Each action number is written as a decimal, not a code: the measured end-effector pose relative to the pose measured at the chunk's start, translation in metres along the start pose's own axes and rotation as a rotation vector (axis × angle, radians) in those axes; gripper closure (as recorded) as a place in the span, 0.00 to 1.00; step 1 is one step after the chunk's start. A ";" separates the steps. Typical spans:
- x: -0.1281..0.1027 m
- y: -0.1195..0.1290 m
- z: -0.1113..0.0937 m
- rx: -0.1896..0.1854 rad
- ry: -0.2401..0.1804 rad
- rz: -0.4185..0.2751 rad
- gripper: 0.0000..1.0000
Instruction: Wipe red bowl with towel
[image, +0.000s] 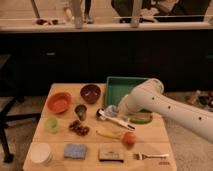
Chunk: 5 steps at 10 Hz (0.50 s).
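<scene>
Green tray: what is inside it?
The visible floor of the green tray looks bare. The robot arm covers its right front part, so that part cannot be checked. The gripper, shut on the towel, is just in front of the tray.

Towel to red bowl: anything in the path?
The gripper, shut on the towel, is mid-table. A small metal cup stands between it and the red bowl; the dark bowl sits just behind that line.
</scene>
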 end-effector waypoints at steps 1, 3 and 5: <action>-0.012 -0.003 0.005 0.001 -0.006 -0.009 1.00; -0.036 -0.009 0.018 -0.003 -0.015 -0.031 1.00; -0.052 -0.015 0.029 -0.007 -0.024 -0.040 1.00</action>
